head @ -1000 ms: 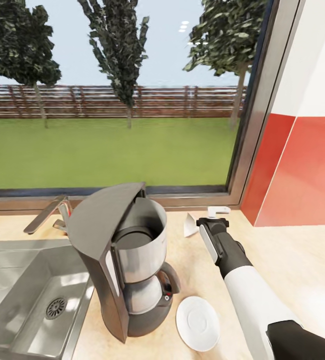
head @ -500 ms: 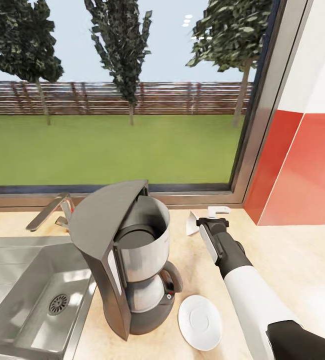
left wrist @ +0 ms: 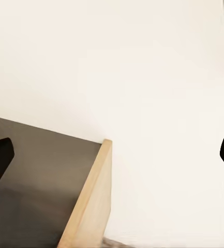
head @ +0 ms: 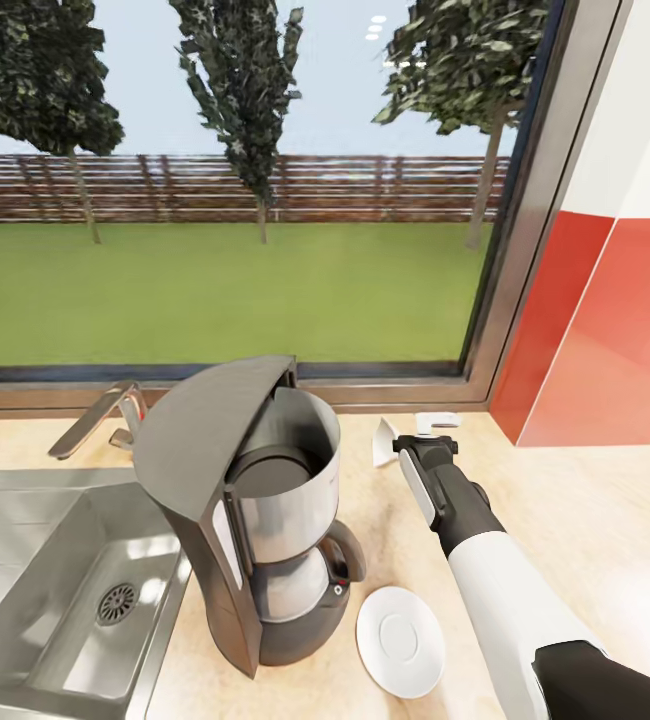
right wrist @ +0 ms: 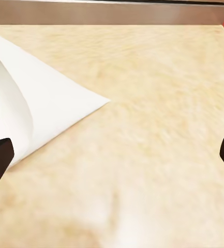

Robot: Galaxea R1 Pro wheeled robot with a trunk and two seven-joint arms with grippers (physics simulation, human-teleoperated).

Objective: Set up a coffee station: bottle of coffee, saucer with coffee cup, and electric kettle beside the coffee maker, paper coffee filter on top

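The dark grey coffee maker (head: 255, 520) stands on the light wood kitchen countertop (head: 585, 520) with its lid tipped up and the silver filter basket bare. A white saucer (head: 398, 640) lies flat just right of its base. Behind it, near the window sill, lies a white paper coffee filter (head: 381, 442) (right wrist: 34, 113), a folded cone. My right gripper (head: 425, 438) (right wrist: 112, 160) hovers low over the counter just right of the filter, open and holding nothing. My left gripper (left wrist: 112, 160) is open, facing a white wall and a wooden edge.
A steel sink (head: 55, 590) with a tap (head: 95, 425) is set into the counter left of the coffee maker. A small white object (head: 435, 420) lies by the sill beyond my gripper. A red wall (head: 605, 340) closes the right side; a window runs behind.
The head camera has shifted slightly, so the whole picture has moved a little. My right arm stays beside the filter, and the coffee maker and saucer have not moved.
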